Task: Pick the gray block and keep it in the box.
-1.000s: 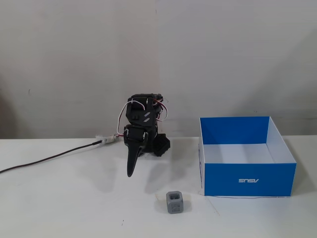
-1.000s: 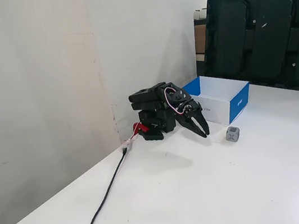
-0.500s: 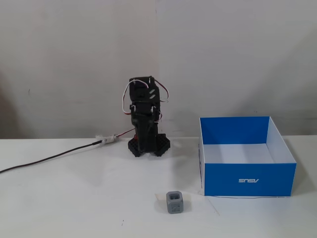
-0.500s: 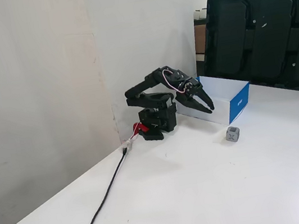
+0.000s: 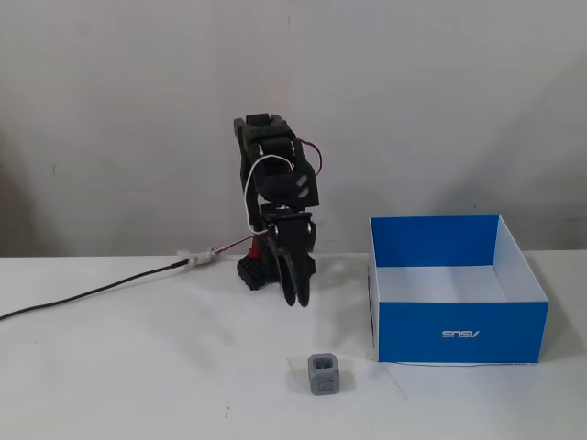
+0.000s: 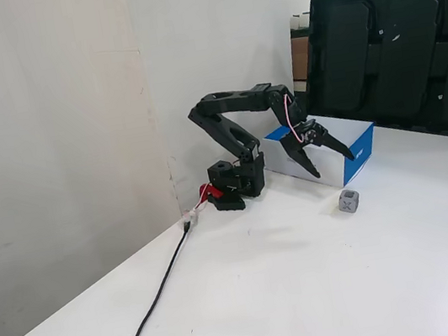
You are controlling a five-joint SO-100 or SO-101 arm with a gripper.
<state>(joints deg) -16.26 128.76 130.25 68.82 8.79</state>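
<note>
The gray block sits on the white table near the front, left of the box's front corner. It also shows in the other fixed view. The blue box with a white floor stands at the right and looks empty; it also shows in the other fixed view, behind the gripper. My gripper points down and hangs above the table, behind the block and apart from it. In the side-on fixed view the gripper has its jaws spread open and holds nothing.
The arm's base stands by the back wall. A black cable runs left from it across the table. A large dark molded panel stands behind the box in the side-on fixed view.
</note>
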